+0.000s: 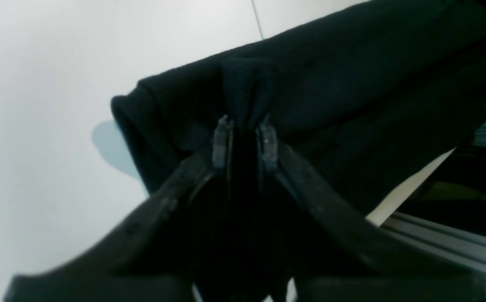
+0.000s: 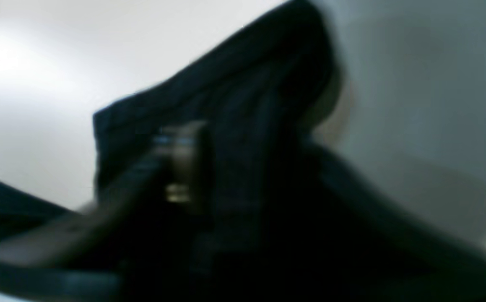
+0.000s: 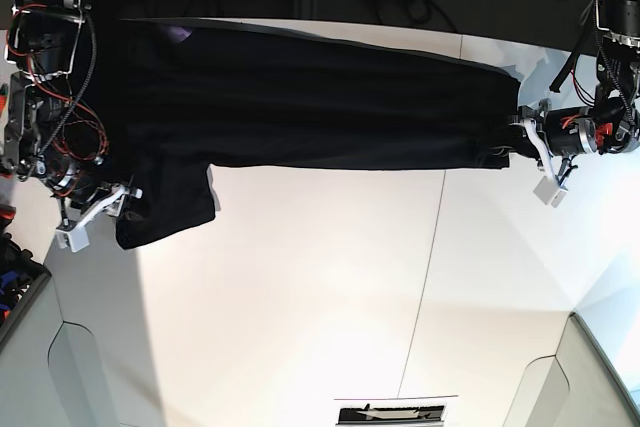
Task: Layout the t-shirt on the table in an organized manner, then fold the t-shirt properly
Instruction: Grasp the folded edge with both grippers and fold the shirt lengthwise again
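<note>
T-shirt (image 3: 300,112) lying stretched along far side of counter (image 3: 330,287), one sleeve hanging toward near side; left tool (image 1: 245,123) pinching fabric fold at shirt end; right tool (image 3: 95,209) at sleeve edge, view blurred, grip state not discernible

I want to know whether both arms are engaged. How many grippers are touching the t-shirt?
2. The left gripper pinches the t-shirt at one end; the right gripper sits at the sleeve end, though blur hides how its jaws stand.
</note>
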{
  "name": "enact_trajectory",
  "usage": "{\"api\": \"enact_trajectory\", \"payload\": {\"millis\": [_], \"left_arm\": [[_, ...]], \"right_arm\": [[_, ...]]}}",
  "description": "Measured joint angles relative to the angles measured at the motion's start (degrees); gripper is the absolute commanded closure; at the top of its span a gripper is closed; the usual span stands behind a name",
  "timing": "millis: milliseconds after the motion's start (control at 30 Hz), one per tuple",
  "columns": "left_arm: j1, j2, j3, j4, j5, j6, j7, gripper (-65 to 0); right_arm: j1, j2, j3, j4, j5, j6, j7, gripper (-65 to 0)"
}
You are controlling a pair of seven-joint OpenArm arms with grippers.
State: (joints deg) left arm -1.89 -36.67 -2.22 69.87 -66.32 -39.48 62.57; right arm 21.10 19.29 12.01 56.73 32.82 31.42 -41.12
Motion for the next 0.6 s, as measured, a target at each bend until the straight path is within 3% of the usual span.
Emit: {"api": "enact_trajectory", "payload": {"millis": [33,167,300,400,600], "left_arm": [[0.0,0.0,0.0,0.0,0.1,0.0,0.0,-11.7],[0.0,0.0,0.0,0.0,0.3,0.0,-0.5,-11.7],[0.0,0.0,0.0,0.0,0.3,0.0,-0.5,-11.7],[0.1,0.0,0.0,0.0,0.3,0.0,-0.5,-11.7],[0.1,-0.3,0.0,0.0,0.3,0.0,0.1,-11.7]], "right_arm": [[-0.1,-0.3,-0.1,0.0,-0.2,0.1,-0.3,0.0],[-0.2,-0.2,-0.1,1.1,-0.3,0.1,-1.7,0.0],[-0.9,-0.1,0.0,8.5,1.9,-0.3,-11.7,0.0],[-2.6,0.0,0.9,18.4,6.6,-0.1,-15.5,0.0],[-12.5,4.2,1.1,31.3,7.7,-0.1,-17.6,0.0]]}}
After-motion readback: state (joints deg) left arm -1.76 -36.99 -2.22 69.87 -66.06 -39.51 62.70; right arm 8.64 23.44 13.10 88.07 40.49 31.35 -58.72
